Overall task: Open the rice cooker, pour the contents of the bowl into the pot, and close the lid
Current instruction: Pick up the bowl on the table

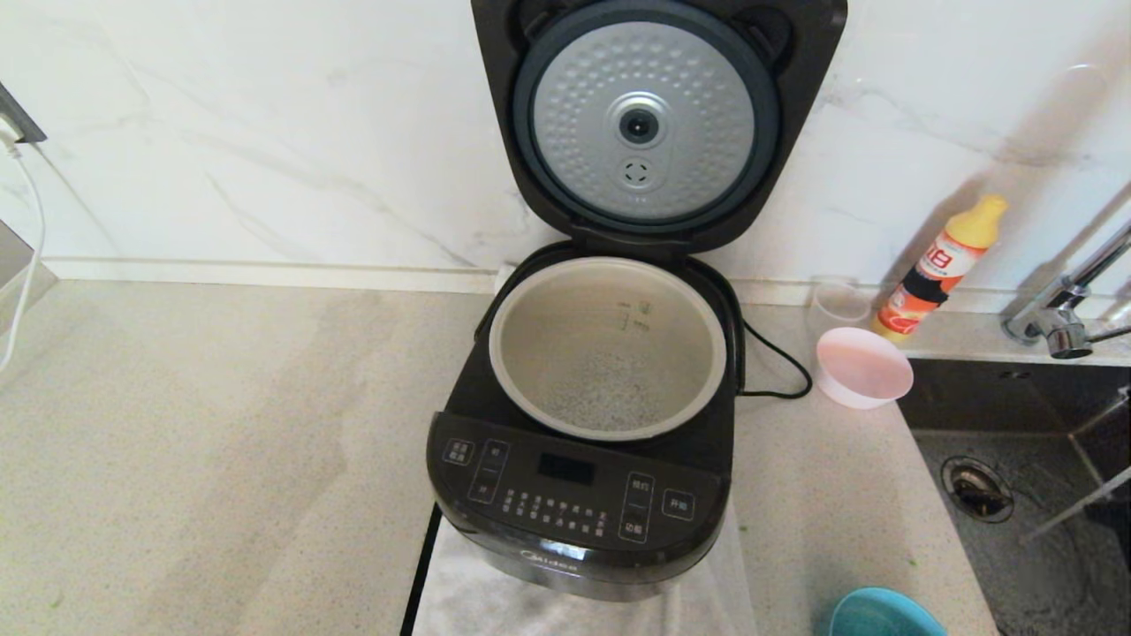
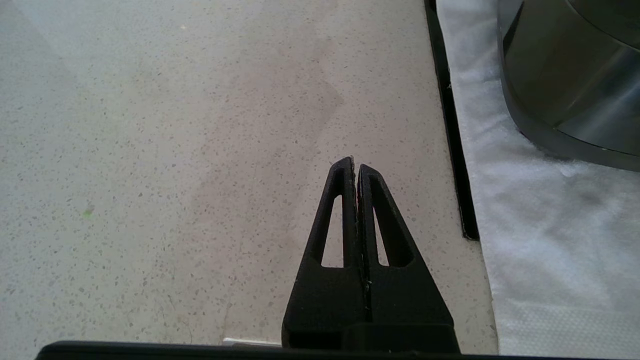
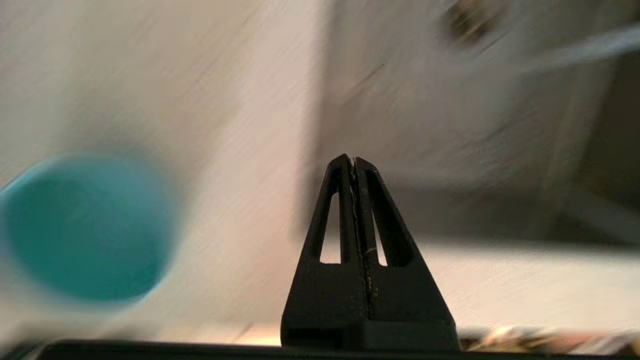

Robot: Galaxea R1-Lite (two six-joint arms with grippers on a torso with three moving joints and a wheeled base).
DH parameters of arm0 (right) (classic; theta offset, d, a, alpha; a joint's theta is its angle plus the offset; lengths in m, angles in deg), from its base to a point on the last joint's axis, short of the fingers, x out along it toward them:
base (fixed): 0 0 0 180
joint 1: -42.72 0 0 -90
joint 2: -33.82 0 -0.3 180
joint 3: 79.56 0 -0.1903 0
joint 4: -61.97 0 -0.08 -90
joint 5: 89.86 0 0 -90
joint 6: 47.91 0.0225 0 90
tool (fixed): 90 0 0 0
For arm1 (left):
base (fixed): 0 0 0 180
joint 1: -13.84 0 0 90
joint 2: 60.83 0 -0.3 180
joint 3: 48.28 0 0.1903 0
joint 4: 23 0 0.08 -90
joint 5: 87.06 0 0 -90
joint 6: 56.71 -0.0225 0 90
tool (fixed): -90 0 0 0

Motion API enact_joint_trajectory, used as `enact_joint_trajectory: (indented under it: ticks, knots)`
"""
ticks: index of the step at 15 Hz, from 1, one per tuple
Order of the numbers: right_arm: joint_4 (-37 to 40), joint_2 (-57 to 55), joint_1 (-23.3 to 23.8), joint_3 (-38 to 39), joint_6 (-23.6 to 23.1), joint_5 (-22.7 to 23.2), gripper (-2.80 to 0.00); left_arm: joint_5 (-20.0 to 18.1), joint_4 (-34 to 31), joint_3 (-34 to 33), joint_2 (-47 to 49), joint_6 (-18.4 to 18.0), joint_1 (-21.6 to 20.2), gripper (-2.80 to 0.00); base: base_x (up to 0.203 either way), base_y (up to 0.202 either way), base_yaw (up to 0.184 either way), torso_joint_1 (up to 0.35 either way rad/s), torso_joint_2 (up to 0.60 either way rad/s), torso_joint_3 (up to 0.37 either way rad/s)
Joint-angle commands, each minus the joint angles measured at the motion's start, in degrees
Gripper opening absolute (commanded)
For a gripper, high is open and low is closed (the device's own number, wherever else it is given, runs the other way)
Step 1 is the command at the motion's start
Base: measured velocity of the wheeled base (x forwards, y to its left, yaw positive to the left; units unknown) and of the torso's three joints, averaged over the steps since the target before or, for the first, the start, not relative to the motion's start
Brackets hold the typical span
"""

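Note:
The black rice cooker (image 1: 574,503) stands on a white cloth (image 1: 495,592) with its lid (image 1: 654,124) swung fully up, silver dimpled disc facing me. The pale pot (image 1: 565,327) sits inside, with white grains spread over its bottom. A pink bowl (image 1: 861,367) rests right of the cooker; a teal bowl (image 1: 884,614) lies at the near right edge. Neither gripper appears in the head view. My left gripper (image 2: 355,162) is shut and empty over bare counter, beside the cooker's base (image 2: 565,75). My right gripper (image 3: 353,159) is shut and empty, with the teal bowl (image 3: 85,230) to one side of it.
The cooker's black cord (image 1: 778,362) loops behind it on the right. A clear cup (image 1: 839,300) and an orange bottle (image 1: 941,269) stand by the wall. A faucet (image 1: 1060,309) and a sink (image 1: 1016,495) are at far right. A white cable (image 1: 26,230) hangs at far left.

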Motion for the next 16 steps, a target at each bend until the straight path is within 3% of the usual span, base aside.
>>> enact_joint_trajectory:
  ticks: [1,3,7,16]
  knots:
    - [2.93,3.93,-1.97,3.69,4.29,3.01,-2.80,-0.02,0.09,-0.09,0.07,-0.01,0.00,-2.80,0.000,0.000,0.000,0.000,0.00,0.000]
    - [3.17,4.44,-3.39,6.98,7.13,6.52,-2.80,-0.02,0.00,-0.09,0.07,-0.01,0.00,-2.80,0.000,0.000,0.000,0.000,0.00,0.000]
    - [3.69,5.91,-7.54,9.55,15.04,6.95,-2.80,-0.02,0.01,-0.09,0.07,-0.01,0.00,-2.80,0.000,0.000,0.000,0.000,0.00,0.000]
    - [4.29,4.15,-14.46,19.09,16.92,7.11,-2.80,-0.02,0.00,-0.09,0.07,-0.01,0.00,-2.80,0.000,0.000,0.000,0.000,0.00,0.000]
